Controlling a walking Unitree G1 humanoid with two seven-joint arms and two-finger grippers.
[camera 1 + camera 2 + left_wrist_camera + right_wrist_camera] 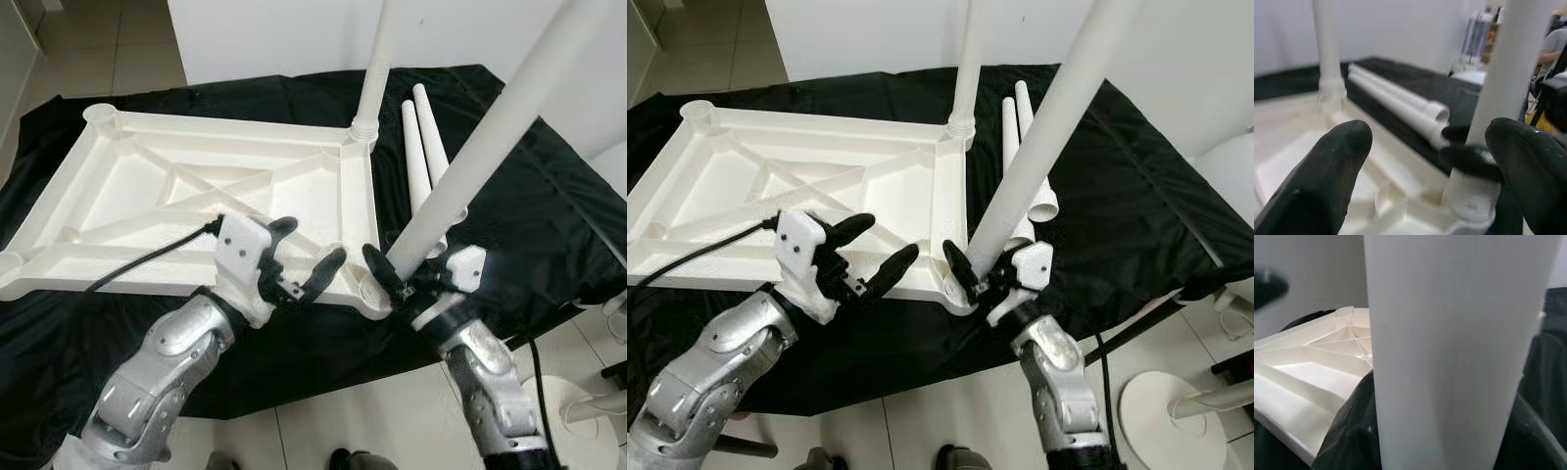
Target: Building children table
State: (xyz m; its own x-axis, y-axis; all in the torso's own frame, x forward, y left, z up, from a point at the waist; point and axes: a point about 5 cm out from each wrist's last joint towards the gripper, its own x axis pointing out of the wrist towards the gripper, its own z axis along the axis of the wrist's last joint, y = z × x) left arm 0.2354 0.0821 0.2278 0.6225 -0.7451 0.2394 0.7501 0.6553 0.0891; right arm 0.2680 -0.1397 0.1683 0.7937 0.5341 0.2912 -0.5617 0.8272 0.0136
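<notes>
White table top (pixel 127 186) lay upside down, ribbed underside up, across the left and centre of the head view, on a black cloth (pixel 529 225) covering the work surface. Left gripper (pixel 304 262) hovered at lower centre over the top's near edge, fingers spread apart, nothing between them. One leg (pixel 375 69) stood upright in the far right corner socket, at upper centre. Right of it, two loose legs (pixel 423 147) lay side by side on the cloth, just beside the top's right edge. Right gripper (pixel 404 279) sat at lower centre-right, fingers pinching a tilted leg (pixel 500 127) near its lower end; that end met the near right corner socket (pixel 370 289). The leg leaned toward the upper right. Tiled floor (pixel 323 431) showed along the bottom.
</notes>
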